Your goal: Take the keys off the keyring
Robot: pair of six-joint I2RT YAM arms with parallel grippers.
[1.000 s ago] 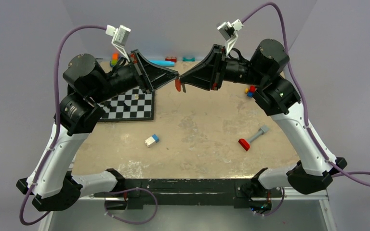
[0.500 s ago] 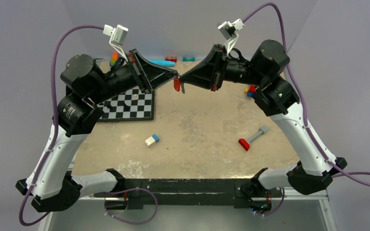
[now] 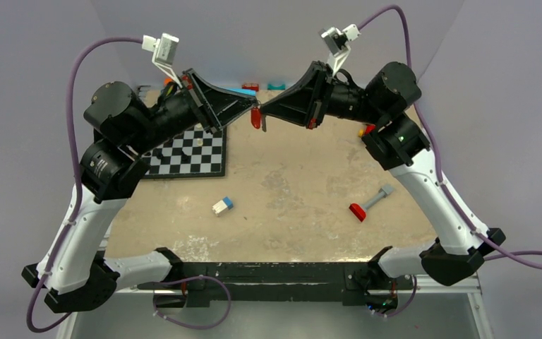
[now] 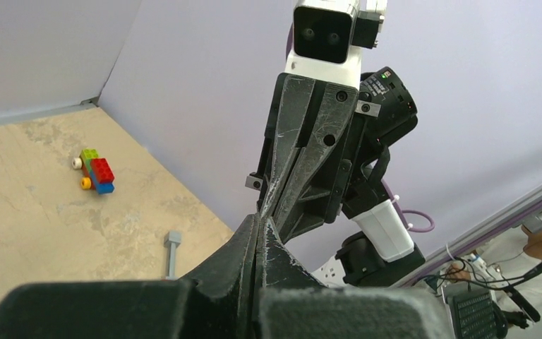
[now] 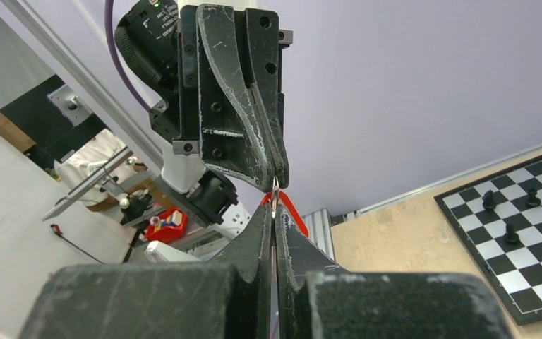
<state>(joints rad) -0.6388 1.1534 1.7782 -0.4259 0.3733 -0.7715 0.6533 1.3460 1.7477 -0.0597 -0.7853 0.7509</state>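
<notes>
I am at the prising step: my left tool [image 3: 252, 106] and right tool [image 3: 263, 109] meet tip to tip in the air above the middle of the desk's [image 3: 303, 183] far edge, both pinched tight on the thin silver metal keyring [image 5: 274, 189]. The red-headed key [image 3: 255, 119] hangs just below the tips, not yet off. Next, I judge, I must work the key around the coil without losing either grip.
</notes>
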